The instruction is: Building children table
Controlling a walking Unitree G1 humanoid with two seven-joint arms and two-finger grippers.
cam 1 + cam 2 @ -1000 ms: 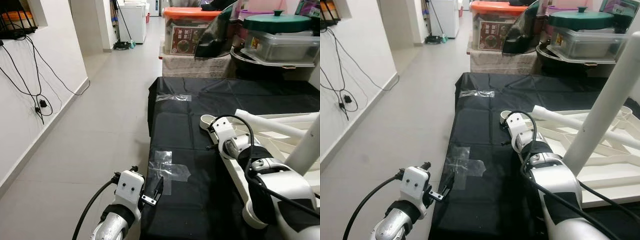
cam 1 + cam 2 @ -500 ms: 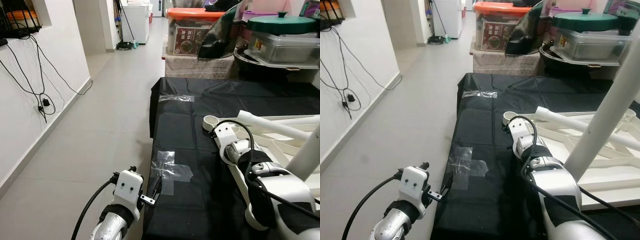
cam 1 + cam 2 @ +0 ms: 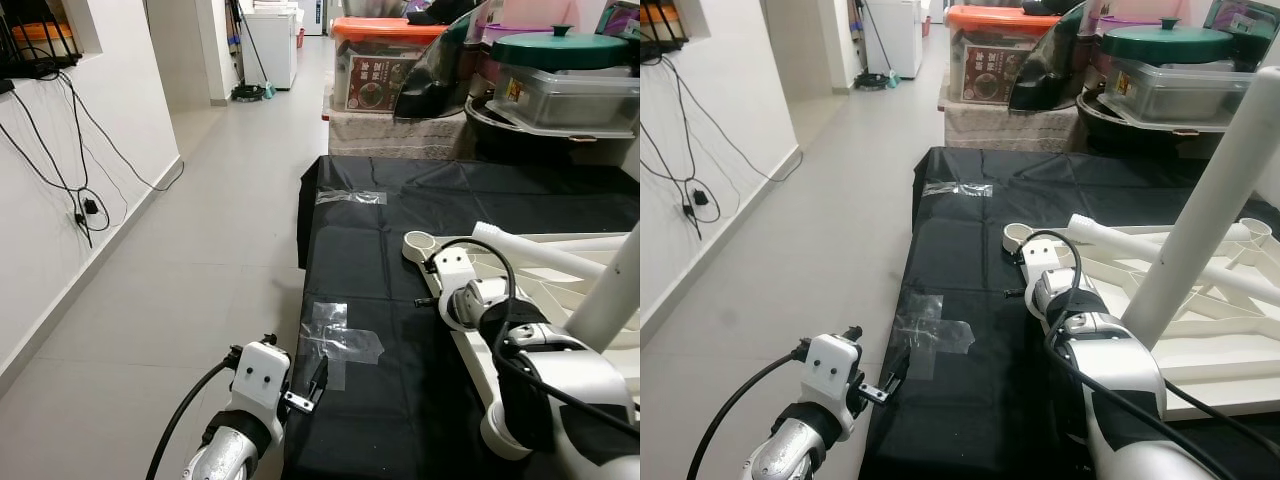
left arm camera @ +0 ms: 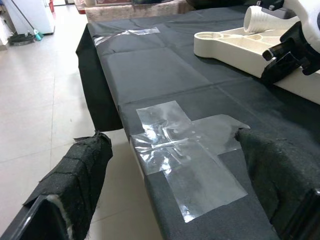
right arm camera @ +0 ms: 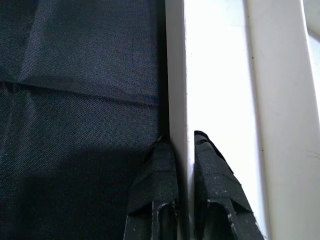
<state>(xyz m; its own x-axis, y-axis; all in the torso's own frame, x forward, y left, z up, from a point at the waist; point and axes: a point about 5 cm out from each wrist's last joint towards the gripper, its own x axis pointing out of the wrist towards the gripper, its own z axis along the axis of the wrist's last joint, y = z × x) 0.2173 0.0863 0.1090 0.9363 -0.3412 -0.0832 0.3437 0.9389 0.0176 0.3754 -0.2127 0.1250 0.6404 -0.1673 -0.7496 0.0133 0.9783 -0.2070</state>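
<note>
The white children's table [image 3: 545, 285] lies upside down on a table draped in black cloth [image 3: 380, 270]. One white leg [image 3: 1210, 210] stands up from it, and another leg [image 3: 525, 248] lies across its underside. My right arm reaches down to the table's left rim [image 5: 176, 75], where my right gripper [image 5: 178, 142] is shut on that thin white edge. My left gripper [image 3: 315, 380] hangs open at the cloth's near left corner, its padded fingers [image 4: 75, 185] on either side of a cross of clear tape [image 4: 185, 145].
A second strip of tape [image 3: 350, 197] holds the cloth's far corner. Behind the table are an orange-lidded bin [image 3: 385, 60] and a green-lidded pot [image 3: 570, 48]. Tiled floor [image 3: 200, 250] runs along the left, beside a wall with hanging cables [image 3: 80, 200].
The view has swayed slightly. My right gripper stays on the table's rim, and the left gripper has not moved.
</note>
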